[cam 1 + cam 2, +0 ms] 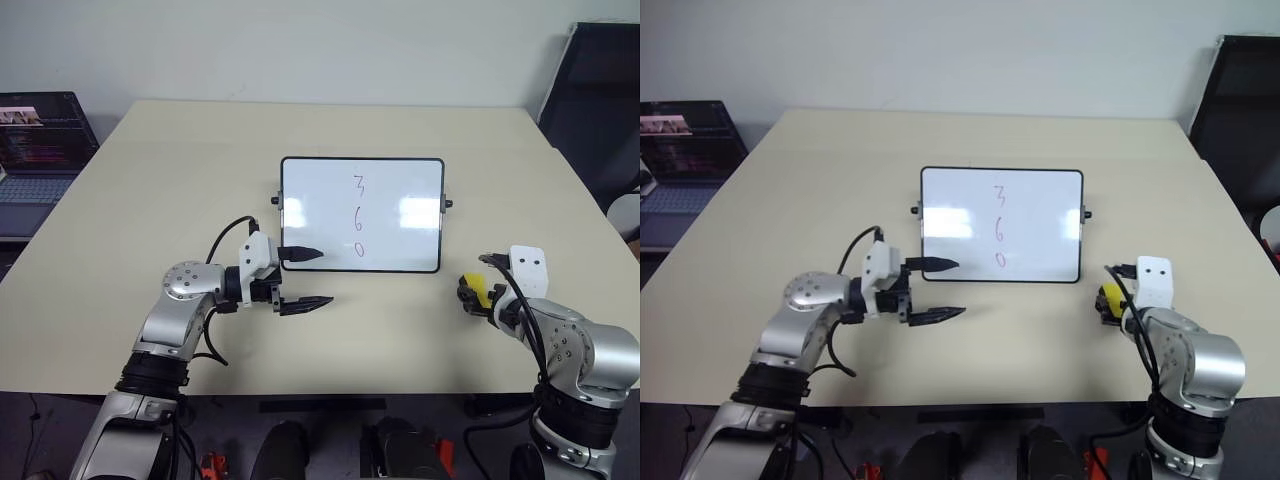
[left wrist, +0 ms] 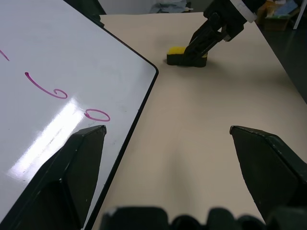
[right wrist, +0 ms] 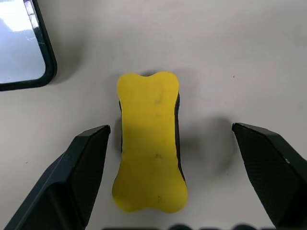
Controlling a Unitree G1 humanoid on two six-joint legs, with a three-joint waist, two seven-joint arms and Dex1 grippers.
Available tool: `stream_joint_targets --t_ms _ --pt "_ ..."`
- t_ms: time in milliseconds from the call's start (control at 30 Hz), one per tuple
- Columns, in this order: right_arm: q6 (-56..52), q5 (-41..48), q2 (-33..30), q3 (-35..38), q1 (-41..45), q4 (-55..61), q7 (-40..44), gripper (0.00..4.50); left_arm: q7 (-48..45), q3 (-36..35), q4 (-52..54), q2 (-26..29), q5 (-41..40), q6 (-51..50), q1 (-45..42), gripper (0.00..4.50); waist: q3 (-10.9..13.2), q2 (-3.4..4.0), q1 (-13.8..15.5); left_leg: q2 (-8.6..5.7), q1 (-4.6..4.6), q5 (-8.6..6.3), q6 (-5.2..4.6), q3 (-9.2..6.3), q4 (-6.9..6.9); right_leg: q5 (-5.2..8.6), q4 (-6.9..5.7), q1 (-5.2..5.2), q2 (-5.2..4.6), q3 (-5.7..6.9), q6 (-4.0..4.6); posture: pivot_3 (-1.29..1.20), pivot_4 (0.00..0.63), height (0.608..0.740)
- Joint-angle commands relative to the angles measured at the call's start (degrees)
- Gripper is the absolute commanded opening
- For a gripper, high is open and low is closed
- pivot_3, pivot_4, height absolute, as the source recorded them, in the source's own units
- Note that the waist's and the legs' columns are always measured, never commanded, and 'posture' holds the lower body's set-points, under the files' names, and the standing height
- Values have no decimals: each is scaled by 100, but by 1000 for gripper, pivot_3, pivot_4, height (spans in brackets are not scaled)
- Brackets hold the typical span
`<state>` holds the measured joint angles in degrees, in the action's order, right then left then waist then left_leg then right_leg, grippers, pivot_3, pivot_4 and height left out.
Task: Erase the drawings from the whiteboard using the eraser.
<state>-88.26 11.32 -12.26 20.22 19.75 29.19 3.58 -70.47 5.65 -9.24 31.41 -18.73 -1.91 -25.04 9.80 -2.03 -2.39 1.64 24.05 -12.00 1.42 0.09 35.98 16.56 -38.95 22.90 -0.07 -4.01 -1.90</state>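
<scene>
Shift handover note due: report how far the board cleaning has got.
Nothing erased: the drawings, red 3, 6, 0, remain on the whiteboard. In hand: the right tool, open, straddles the eraser on the table, not gripping. The left tool is open at the board's edge. Left: grasp, wipe.

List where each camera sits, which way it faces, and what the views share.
Head eye views: look forward and down at the table, both arms showing.
Left wrist view: looks past the open left gripper at the whiteboard corner.
Right wrist view: looks down between the open right gripper fingers.
Shared: the eraser appears in every view.
</scene>
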Motion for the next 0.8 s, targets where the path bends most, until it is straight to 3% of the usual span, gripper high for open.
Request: stream_joint_targets --t_ms 33,300,800 --pt "144 -32 2 98 135 6 11 4474 21 -105 214 82 -19 55 3 4500 0 0 -1 0 0 0 0 0 0 0 0 0 0 0 0 0 150 740" --pt "44 -5 4 197 495 -151 33 4302 101 -118 336 134 -33 18 62 4500 0 0 -20 0 6 0 0 -1 0 0 -1 6 0 1 0 0 150 740" --pt "-114 -40 200 415 399 13 -8 4302 133 -101 294 133 -15 28 -45 4500 0 0 -36 0 31 0 0 -1 1 -1 -2 29 0 3 0 0 150 740"
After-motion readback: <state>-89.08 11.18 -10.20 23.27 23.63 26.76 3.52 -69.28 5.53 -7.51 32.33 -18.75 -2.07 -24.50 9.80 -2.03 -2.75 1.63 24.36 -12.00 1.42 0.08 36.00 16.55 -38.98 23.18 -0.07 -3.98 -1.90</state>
